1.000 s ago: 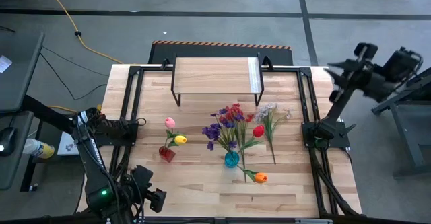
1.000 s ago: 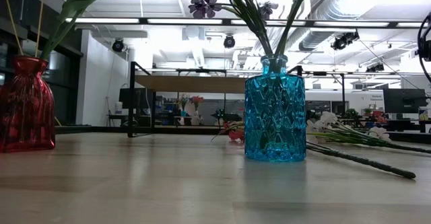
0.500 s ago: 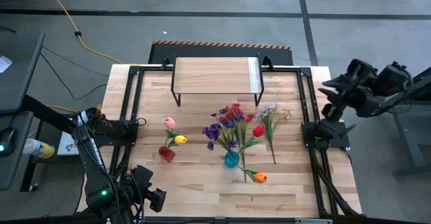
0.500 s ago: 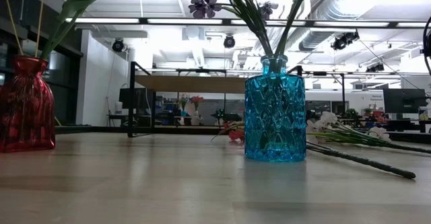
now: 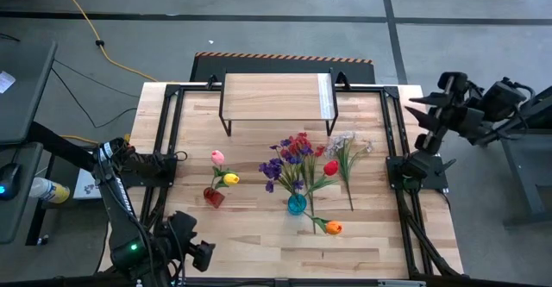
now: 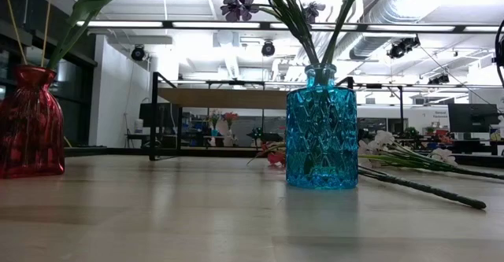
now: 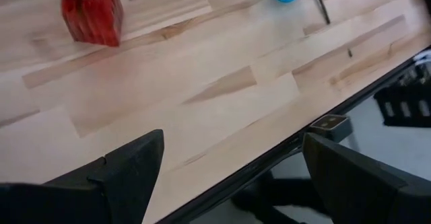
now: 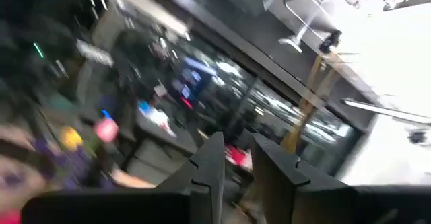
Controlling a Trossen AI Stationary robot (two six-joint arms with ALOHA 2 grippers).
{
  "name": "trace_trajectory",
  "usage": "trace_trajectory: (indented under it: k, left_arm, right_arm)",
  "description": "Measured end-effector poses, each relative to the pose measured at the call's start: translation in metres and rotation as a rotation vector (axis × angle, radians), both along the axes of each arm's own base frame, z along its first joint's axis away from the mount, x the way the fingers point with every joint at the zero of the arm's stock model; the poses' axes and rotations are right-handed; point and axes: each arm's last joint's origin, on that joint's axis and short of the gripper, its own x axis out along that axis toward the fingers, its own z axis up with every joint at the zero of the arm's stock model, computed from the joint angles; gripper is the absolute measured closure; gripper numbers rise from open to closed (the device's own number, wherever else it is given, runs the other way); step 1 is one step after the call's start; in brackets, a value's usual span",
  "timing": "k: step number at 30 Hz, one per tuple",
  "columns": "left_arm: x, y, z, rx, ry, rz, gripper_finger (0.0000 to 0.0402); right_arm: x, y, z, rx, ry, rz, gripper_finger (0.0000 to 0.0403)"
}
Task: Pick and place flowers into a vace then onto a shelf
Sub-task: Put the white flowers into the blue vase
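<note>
Only the right gripper (image 5: pixel 429 112) has shifted, swinging above the tabletop's (image 5: pixel 250 235) right edge with fingers nearly together and empty, so picking a flower lying beside the blue glass vase (image 5: pixel 297 204) comes next; the left gripper (image 7: pixel 225 177) waits spread.

The desk (image 5: pixel 259 246) is pale slatted wood, its bare near edge lying just under the left end effector (image 5: pixel 194 254). A black rail (image 5: pixel 168 132) runs away from that end effector along the desk's side. A yellow cable (image 5: pixel 86 24) crosses the floor far beyond it. Striped tape (image 5: pixel 285 58) lies on the floor well across from the right end effector (image 5: pixel 429 110). Ducts (image 6: pixel 394 10) hang overhead.
</note>
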Motion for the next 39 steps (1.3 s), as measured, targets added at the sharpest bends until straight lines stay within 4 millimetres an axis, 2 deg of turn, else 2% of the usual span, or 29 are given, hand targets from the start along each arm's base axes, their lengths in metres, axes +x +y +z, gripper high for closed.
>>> trace_trajectory:
  k: [4,11,19,25,29,33,39]
  left_arm:
    - [-0.001,0.002,0.000,0.034,0.022,-0.022,0.0014]
    - [0.001,-0.002,0.000,-0.010,-0.001,-0.016,0.0016]
    - [0.001,-0.002,0.000,-0.016,-0.006,-0.016,0.0016]
    - [0.003,-0.005,0.001,-0.043,-0.024,-0.015,0.0014]
    - [0.005,-0.009,0.002,-0.086,-0.051,-0.014,0.0016]
    - [0.007,-0.012,0.003,-0.126,-0.073,-0.014,0.0014]
    - [0.007,-0.013,0.003,-0.131,-0.077,-0.014,0.0016]
  right_arm:
    - [-0.001,0.004,0.002,0.036,-0.082,0.168,0.0336]
    - [-0.003,0.012,0.005,-0.229,-0.227,0.358,0.0336]
    - [-0.005,0.014,0.006,-0.322,-0.283,0.396,0.0336]
    - [-0.004,0.012,0.006,-0.375,-0.256,0.311,0.0336]
    - [-0.002,0.007,0.004,-0.368,-0.134,0.123,0.0336]
    - [-0.001,0.002,0.002,-0.437,-0.029,-0.043,0.0336]
    - [-0.002,-0.001,0.001,-0.395,0.015,-0.089,0.0336]
